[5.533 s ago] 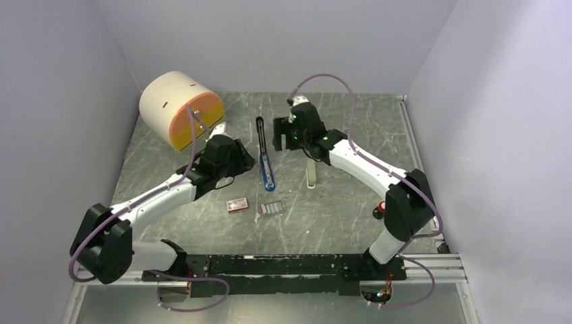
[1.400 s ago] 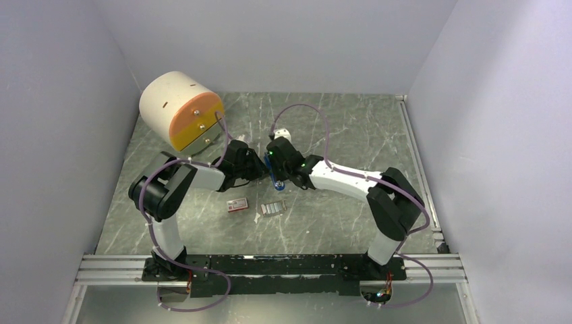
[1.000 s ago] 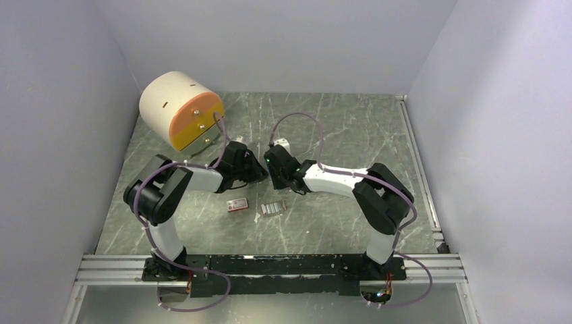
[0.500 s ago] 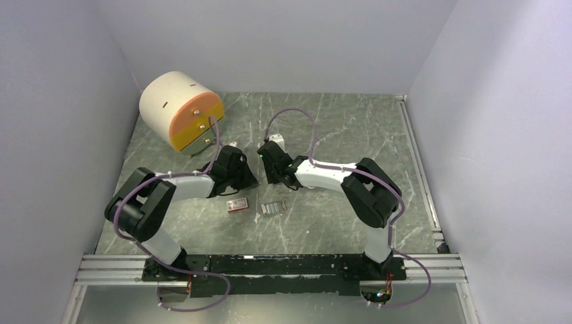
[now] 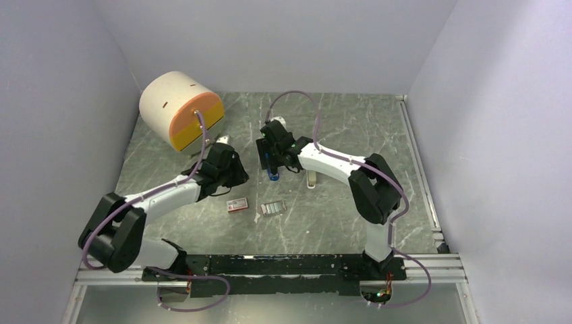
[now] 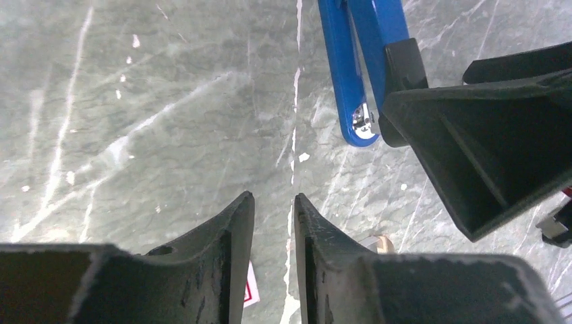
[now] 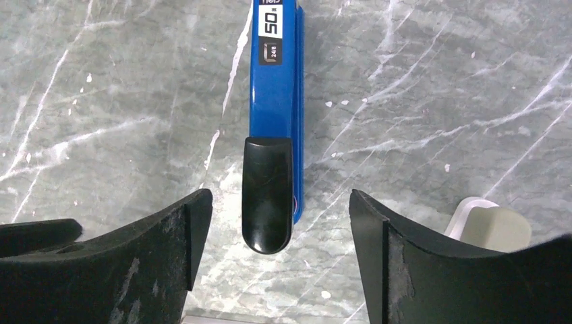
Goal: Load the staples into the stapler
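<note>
One stapler (image 7: 276, 88) flat, right hand (image 7: 280, 202) spread above, seemingly clear.

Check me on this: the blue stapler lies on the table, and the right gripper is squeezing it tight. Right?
Not quite. The stapler does lie on the table, but the right gripper is open, not squeezing. Its jaws stand wide on either side of the stapler without touching it. The right wrist view shows this.
</note>
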